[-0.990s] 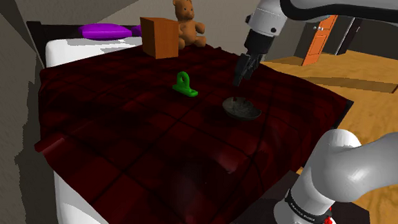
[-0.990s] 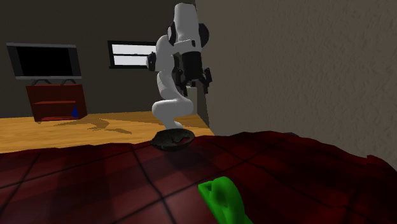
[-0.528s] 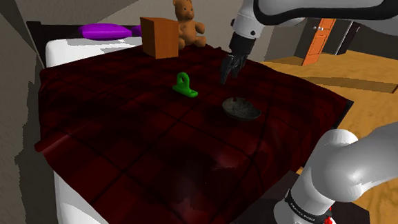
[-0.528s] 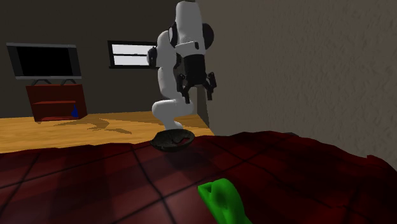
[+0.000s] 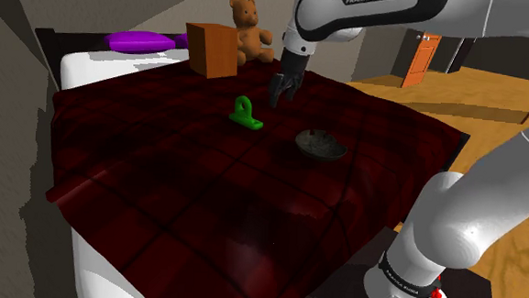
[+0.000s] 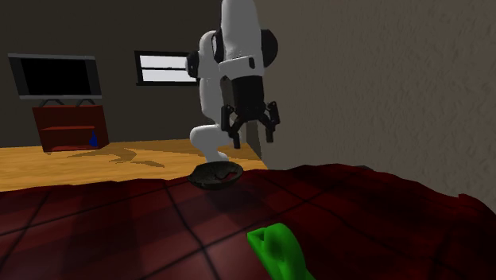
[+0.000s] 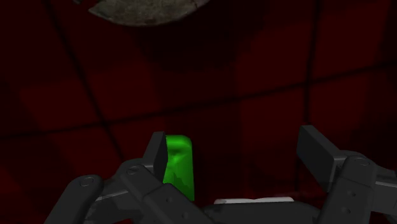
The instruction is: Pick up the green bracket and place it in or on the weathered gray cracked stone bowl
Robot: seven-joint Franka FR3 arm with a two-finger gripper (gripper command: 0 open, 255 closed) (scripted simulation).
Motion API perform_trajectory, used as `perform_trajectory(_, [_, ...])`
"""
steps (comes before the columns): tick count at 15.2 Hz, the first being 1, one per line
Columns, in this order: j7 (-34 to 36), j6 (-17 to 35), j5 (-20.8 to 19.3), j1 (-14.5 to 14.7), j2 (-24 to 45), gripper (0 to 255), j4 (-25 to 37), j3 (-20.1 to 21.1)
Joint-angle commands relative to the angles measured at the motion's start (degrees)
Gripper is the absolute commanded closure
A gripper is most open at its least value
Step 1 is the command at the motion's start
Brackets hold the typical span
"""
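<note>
The green bracket [image 5: 245, 112] stands on the dark red quilt, a loop rising from a flat foot. The grey stone bowl [image 5: 320, 144] sits on the quilt to the shoulder view's right of it. My gripper [image 5: 280, 91] hangs open in the air between them, nearer the bracket and a little behind it, holding nothing. From the wrist, the bracket [image 7: 179, 167] lies below, close to one of the fingers [image 7: 156, 153], and the bowl [image 7: 149, 9] is farther off. My gripper [image 7: 234, 149] touches neither. The second exterior view has the bracket [image 6: 278, 250] near the camera, the bowl [image 6: 215, 174] behind it and my gripper [image 6: 254, 131] above.
A bed [image 5: 82, 71] carries the quilt [image 5: 206, 187]. At its back stand an orange-brown box [image 5: 212, 49], a teddy bear [image 5: 248, 31] and a purple pillow [image 5: 139, 42]. A wall [image 6: 381, 87] rises beside the bed. The robot stand [image 5: 413, 288] is at the lower right.
My gripper has travelled from above the bowl toward the shoulder view's left, ending close to the bracket. Its fingers stayed open. Bracket and bowl have not moved.
</note>
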Motion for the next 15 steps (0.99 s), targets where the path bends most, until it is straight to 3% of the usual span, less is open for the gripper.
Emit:
perform_trajectory(1, [-0.76, 1.28, 0.39, -0.04, 4.75, 0, 3.55, -0.66])
perform_trajectory(9, [-3.63, 3.25, 3.01, -0.91, 22.63, 0, 19.56, -2.54])
perform_trajectory(15, [-5.32, 1.29, 5.55, -2.69, 37.15, 0, 36.03, -3.13])
